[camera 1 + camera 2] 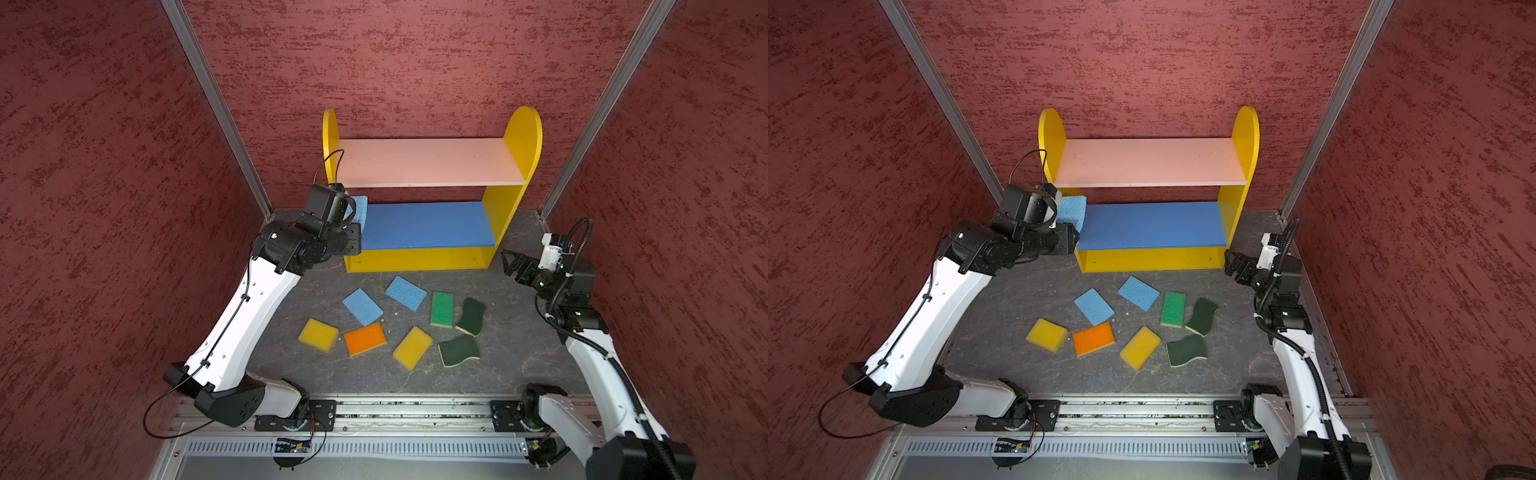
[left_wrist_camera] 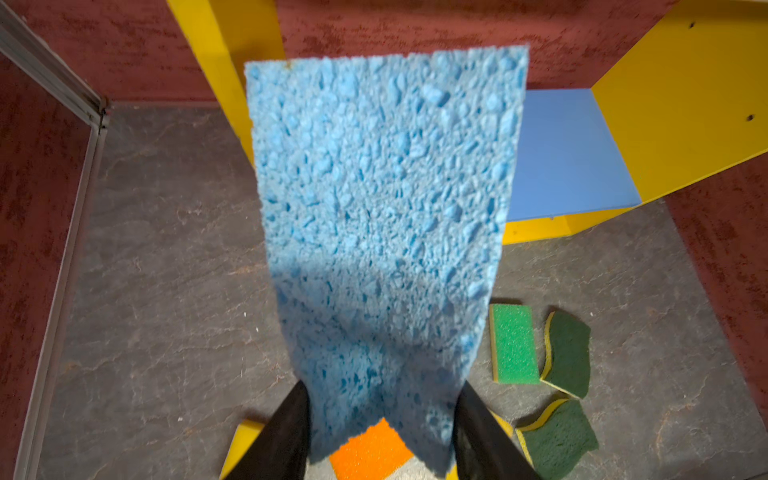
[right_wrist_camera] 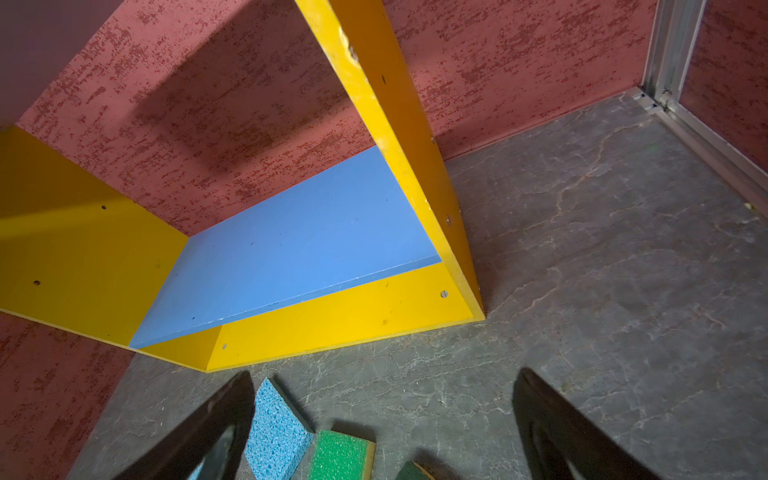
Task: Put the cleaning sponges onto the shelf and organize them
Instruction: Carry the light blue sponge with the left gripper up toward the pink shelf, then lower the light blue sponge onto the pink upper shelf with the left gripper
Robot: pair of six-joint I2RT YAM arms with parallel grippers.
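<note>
My left gripper (image 2: 382, 399) is shut on a light blue porous sponge (image 2: 382, 208), held at the left end of the shelf's blue middle board (image 1: 424, 224), beside the yellow side panel (image 1: 329, 137). The pink upper board (image 1: 428, 162) is bare. My right gripper (image 3: 382, 382) stands open and empty by the shelf's right end (image 1: 513, 266). On the floor in front lie two light blue sponges (image 1: 362, 306) (image 1: 406, 293), two yellow ones (image 1: 318, 335) (image 1: 412, 348), an orange-topped one (image 1: 365, 339), a bright green one (image 1: 441, 309) and two dark green wavy ones (image 1: 471, 316) (image 1: 459, 350).
Red textured walls (image 1: 104, 208) close in on three sides, with aluminium posts (image 1: 216, 108) at the back corners. The shelf stands against the back wall. A metal rail (image 1: 415, 411) carrying both arm bases runs along the front of the grey floor (image 1: 519, 332).
</note>
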